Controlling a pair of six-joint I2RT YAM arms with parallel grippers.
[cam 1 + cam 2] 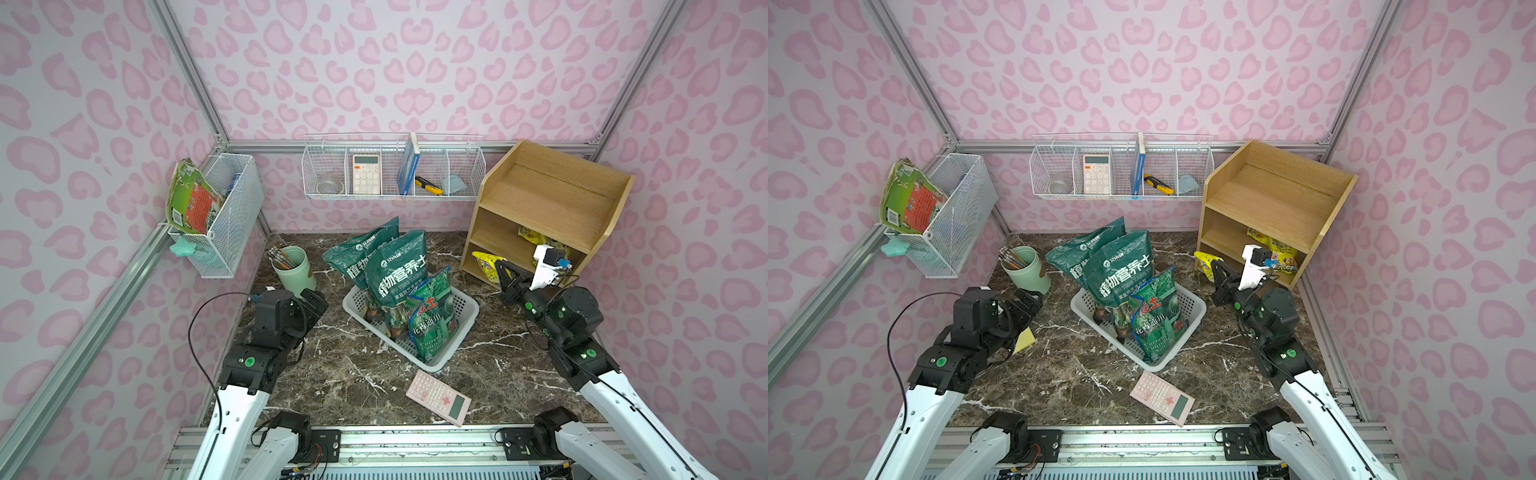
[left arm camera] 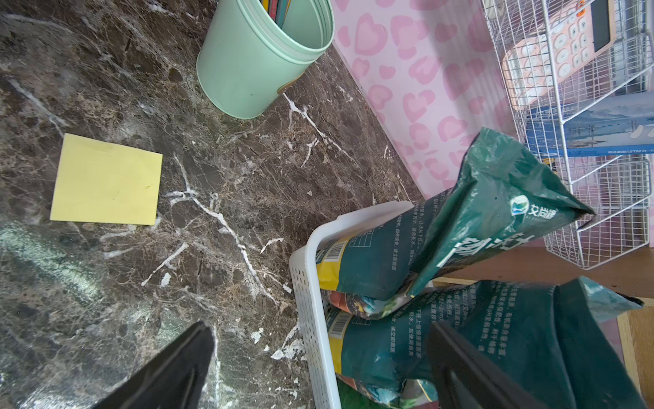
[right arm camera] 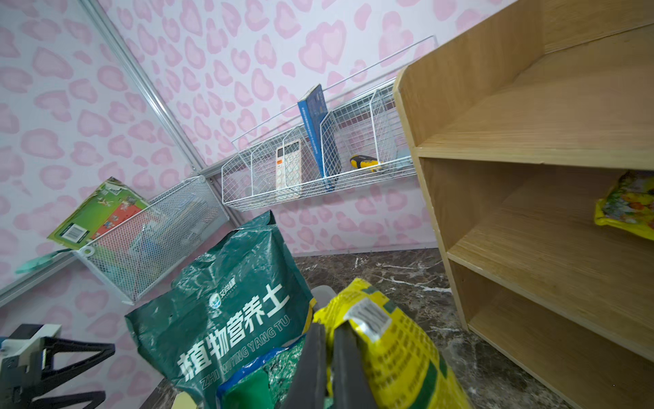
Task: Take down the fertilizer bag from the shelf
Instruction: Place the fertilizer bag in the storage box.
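Top views, shelf (image 1: 552,195): is standing at the back right corner of the marble tabletop (image 1: 374,374), with its three open tiers facing the arms.
Top views, fertilizer bag (image 1: 482,264): yellow, is hanging just in front of the left end of the lowest tier in both top views. Whether it is touching the tabletop cannot be told.
Top views, right gripper (image 1: 500,268): is reaching toward the shelf front, with its fingers pressed together on the bag's edge.
Top views, second yellow bag (image 1: 1273,249): is lying on the middle tier toward its right side, partly behind the right arm's wrist camera.
Top views, left gripper (image 1: 1030,299): is hovering well above the tabletop near the green cup (image 1: 1027,270), well apart from the shelf. Its fingers are spread wide.
Top views, white basket (image 1: 467,309): is sitting mid-table and holding three green soil bags (image 1: 397,270) leaning upright. A pink calculator (image 1: 438,398) is lying just in front of it.
Left wrist, left gripper (image 2: 320,329): its fingers are standing spread wide and gripping nothing. One is over bare marble and the other is over the basket (image 2: 300,269).
Left wrist, sticky note (image 2: 106,180): yellow, is lying flat on the marble near the cup (image 2: 254,70).
Right wrist, right gripper (image 3: 331,354): its fingers are pinching the top edge of the fertilizer bag (image 3: 389,340).
Right wrist, shelf (image 3: 531,198): the pinched bag is hanging outside it, between the shelf and the soil bags (image 3: 230,301). The second yellow bag (image 3: 628,207) is resting on the middle tier.
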